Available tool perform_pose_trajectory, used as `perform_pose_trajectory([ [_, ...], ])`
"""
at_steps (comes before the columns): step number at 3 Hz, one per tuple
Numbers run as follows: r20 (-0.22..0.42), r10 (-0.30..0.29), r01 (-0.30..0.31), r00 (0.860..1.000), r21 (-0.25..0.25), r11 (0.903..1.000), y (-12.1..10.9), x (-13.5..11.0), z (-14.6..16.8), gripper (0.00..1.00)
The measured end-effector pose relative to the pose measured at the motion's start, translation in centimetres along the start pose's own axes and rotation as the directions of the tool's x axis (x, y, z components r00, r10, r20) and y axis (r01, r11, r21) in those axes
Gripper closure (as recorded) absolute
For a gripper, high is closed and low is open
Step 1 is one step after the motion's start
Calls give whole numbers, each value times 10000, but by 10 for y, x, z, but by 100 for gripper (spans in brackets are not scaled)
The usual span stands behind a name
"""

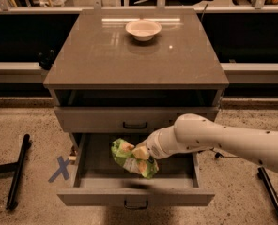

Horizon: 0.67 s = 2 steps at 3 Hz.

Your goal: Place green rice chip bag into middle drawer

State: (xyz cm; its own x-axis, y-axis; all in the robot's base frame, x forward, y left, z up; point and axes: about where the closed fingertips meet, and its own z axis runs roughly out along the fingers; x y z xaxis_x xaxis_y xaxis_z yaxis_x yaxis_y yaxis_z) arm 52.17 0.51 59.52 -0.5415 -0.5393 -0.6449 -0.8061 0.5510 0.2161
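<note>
The green rice chip bag is a small crinkly light-green bag with pictured tan chips. It hangs tilted over the inside of the open middle drawer, the lower grey front with a dark bar handle. My gripper comes in from the right on a white arm and is shut on the bag's upper right edge. The bag casts a shadow on the drawer floor below it.
A white bowl stands at the back of the cabinet top. The upper drawer front is closed. A blue X mark and a black leg lie on the floor at left.
</note>
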Motion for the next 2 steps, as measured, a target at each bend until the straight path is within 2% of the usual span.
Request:
perform_pose_trajectory([
  [1,-152,986,-968,9950,931,9909,-32,35,10,100],
  [2,107,1864,-1858,9824,1585,9697,-63,62,18,82],
])
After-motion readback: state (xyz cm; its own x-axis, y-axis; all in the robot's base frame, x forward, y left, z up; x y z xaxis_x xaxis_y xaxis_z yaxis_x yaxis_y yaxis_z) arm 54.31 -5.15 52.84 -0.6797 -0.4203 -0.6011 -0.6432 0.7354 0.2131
